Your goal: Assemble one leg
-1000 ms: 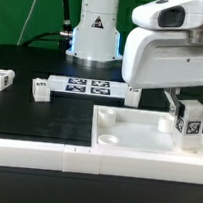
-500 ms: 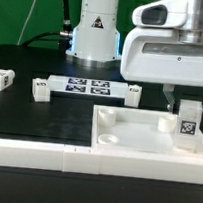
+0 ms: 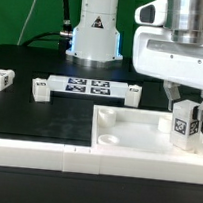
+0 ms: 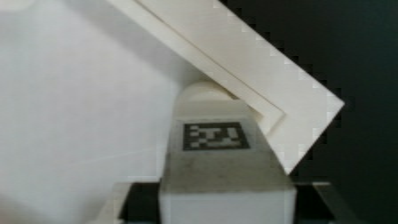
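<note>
The black surface [image 3: 28, 113] spans the exterior view. The large white panel [image 3: 126, 142] lies at lower right and the marker board [image 3: 91, 86] at centre. At right, the claw [image 3: 187, 106] is clenched on the leg [image 3: 188, 125], which stands upright in its socket at the panel's right corner. As it is turned, the leg could jam in its socket, or twist in the grip. A spare block [image 3: 2, 78] sits far left.
</note>
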`<state>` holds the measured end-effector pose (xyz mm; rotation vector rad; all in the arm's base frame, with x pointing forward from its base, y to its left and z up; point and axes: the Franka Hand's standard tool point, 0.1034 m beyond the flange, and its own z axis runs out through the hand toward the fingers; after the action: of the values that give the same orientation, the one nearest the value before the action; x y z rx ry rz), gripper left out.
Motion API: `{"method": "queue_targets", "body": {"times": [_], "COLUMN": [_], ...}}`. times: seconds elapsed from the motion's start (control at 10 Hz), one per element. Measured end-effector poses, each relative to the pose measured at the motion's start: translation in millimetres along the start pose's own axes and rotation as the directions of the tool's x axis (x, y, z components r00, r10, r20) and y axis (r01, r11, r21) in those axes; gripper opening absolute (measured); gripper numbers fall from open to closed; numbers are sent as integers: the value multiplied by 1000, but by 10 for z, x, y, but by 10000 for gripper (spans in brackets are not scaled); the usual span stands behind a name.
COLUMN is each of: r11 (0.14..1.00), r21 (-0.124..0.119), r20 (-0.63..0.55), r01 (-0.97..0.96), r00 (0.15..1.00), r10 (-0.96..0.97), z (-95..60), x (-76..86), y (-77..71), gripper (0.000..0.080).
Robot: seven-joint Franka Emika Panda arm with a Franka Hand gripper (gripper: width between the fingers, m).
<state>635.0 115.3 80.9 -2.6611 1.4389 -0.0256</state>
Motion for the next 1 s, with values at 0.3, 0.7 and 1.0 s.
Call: {"method": "queue_targets", "body": {"times": [0.3,0.7,1.0], "r11": [943,919,979], "r21": [8,1,1], "r20": [2,11,12], "r01": [-332,-395,-204], "r00": [943,919,979], "r10": [332,395,204], "z": [5,11,1], "x": [-10,-26,-27], "y": [9,0,-12], "gripper": [292,523,641]}}
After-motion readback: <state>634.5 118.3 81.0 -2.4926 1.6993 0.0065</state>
